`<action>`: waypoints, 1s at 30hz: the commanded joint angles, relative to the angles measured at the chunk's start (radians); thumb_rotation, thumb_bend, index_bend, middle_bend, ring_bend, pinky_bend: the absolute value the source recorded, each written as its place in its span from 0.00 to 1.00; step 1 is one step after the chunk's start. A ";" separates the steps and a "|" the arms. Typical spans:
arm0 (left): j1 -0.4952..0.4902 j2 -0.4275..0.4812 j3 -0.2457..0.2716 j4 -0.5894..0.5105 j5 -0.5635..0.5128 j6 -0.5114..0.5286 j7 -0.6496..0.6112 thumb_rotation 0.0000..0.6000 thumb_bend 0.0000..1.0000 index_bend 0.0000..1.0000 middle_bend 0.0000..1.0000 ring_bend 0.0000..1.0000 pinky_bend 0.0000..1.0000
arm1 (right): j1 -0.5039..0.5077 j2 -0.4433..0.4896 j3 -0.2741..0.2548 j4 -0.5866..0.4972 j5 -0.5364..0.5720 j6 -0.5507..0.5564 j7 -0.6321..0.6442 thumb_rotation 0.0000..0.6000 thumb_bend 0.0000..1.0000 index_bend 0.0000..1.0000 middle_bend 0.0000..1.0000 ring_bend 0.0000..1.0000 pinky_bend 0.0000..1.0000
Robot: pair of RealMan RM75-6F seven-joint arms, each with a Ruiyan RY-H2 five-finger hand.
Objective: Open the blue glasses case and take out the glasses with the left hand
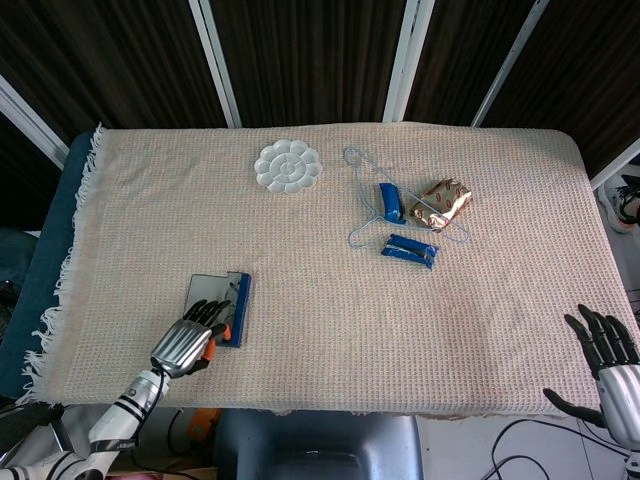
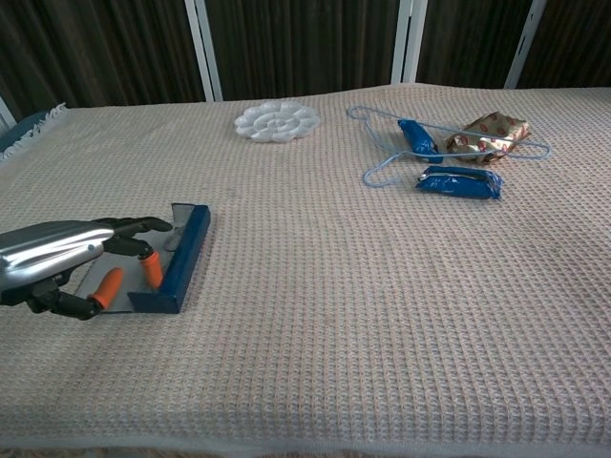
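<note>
The blue glasses case (image 1: 238, 310) (image 2: 185, 256) lies open near the table's front left, grey inside up, its long blue side toward the table's middle. My left hand (image 1: 188, 343) (image 2: 57, 254) is at the case's near end. Its orange-tipped fingers (image 2: 152, 268) curl over the grey inside and its thumb stands apart from them, so it pushes the case without holding it. Glasses show in the case, beside its blue side. My right hand (image 1: 606, 362) hangs past the front right corner of the table with its fingers spread and nothing in it; the chest view does not show it.
A white palette (image 1: 288, 166) (image 2: 277, 122) sits at the back centre. A light blue wire hanger (image 1: 357, 158), two blue packets (image 1: 390, 201) (image 1: 409, 249) and a gold packet (image 1: 443, 201) lie at the back right. A beige woven cloth (image 1: 330, 330) covers the table.
</note>
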 commanded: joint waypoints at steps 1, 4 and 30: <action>-0.016 -0.051 -0.003 -0.010 0.002 0.001 0.023 1.00 0.78 0.35 0.00 0.00 0.00 | -0.002 0.001 0.000 0.002 -0.003 0.006 0.006 1.00 0.13 0.00 0.00 0.00 0.00; -0.021 -0.124 -0.017 0.019 -0.003 0.030 0.078 1.00 0.78 0.33 0.00 0.00 0.00 | -0.006 0.005 0.001 0.005 -0.002 0.015 0.018 1.00 0.13 0.00 0.00 0.00 0.00; -0.121 -0.381 -0.171 0.244 -0.186 0.046 0.247 1.00 0.79 0.24 0.00 0.00 0.00 | -0.025 0.026 0.011 0.025 0.010 0.058 0.099 1.00 0.13 0.00 0.00 0.00 0.00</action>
